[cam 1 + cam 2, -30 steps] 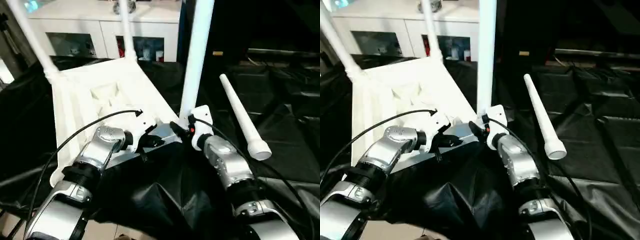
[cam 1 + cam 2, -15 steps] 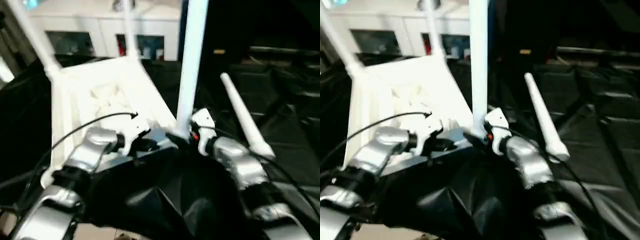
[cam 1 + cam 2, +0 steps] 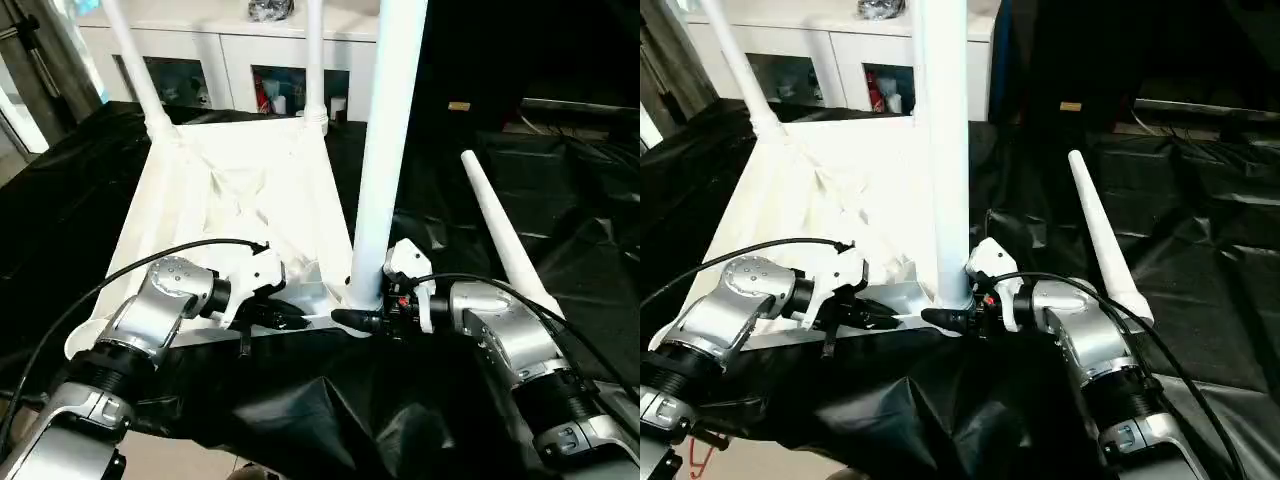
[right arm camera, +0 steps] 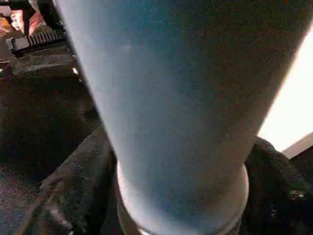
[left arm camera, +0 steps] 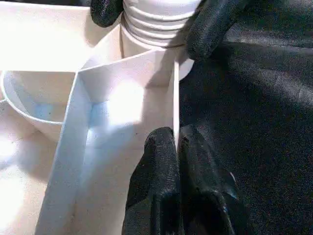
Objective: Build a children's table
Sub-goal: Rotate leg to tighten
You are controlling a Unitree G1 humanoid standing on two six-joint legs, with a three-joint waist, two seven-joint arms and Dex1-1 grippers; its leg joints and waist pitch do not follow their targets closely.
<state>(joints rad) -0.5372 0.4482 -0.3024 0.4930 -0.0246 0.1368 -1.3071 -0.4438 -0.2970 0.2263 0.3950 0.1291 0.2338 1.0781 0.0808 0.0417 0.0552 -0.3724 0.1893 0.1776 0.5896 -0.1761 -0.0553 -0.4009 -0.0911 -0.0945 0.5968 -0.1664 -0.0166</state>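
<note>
White plastic rectangular table top lies upside-down on black-draped counter, ribs up. Near-right white tapered tube leg upright in corner socket, gripped at base by right gripper jaws. Left gripper jaws pinched on near rim wall. Spare leg lies to the right.

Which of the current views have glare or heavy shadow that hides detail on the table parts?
Left wrist view: a bright glare patch washes out the ribbed underside of the table top. Right wrist view: the upright leg is backlit, dark and bluish, against a blown-out strip at the edge. Head views: the table top is overexposed, its ribs washed out, but the loose leg stands out against the black cloth.
</note>
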